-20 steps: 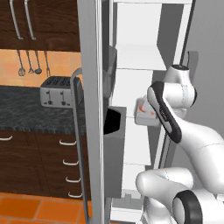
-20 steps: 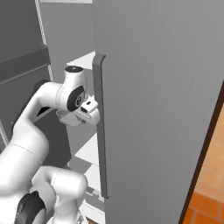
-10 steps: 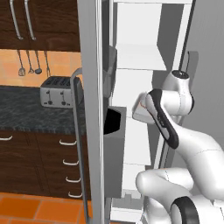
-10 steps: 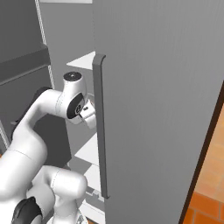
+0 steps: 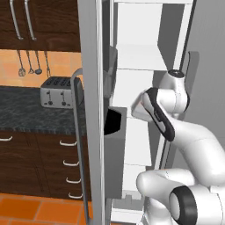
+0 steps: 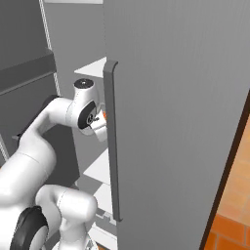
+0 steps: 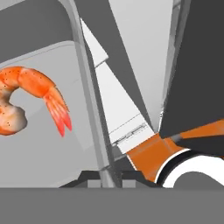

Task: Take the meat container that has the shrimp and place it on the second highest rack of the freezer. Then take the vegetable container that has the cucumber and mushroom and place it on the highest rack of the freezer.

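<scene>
At the bottom of the hand view, the jaws pinch the thin rim of the metal tray [image 7: 65, 144], inside the freezer [image 5: 145, 57]. The shrimp [image 7: 26, 98] lies loose inside. It looks light, stiff and slick, so holding it by the rim and level seems wise.

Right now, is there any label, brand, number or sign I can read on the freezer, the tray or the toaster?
None: no readable text in these views.
The freezer door faces are plain grey.
The meat container with the shrimp carries no marking.
The toaster shows no legible brand.
</scene>
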